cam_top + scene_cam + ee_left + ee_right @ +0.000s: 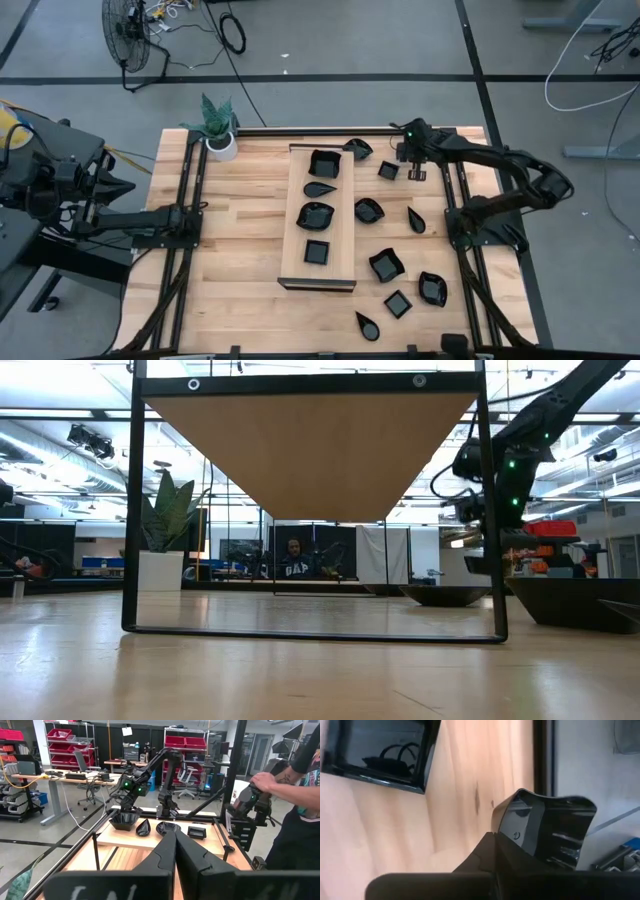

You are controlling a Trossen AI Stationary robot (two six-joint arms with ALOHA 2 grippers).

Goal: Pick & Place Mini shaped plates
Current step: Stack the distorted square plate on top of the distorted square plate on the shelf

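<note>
Several glossy black mini plates lie on the table. Several sit in a row on the long pale board (340, 270), among them a square bowl (323, 163) and a teardrop (320, 188). The others lie right of the board, among them a small square plate (389, 170) and a wavy one (369, 210). My right gripper (416, 173) is shut on a wavy black plate at the far right of the table, just right of that small square plate, which shows in the right wrist view (375, 750). My left gripper (175, 834) is shut and empty at the table's left side (196, 213).
A white pot with a green plant (220, 140) stands at the far left corner. Black frame rails (190, 260) run along both sides of the table. A person's hand (265, 781) shows beyond the table's front side. More plates lie near the front right (398, 303).
</note>
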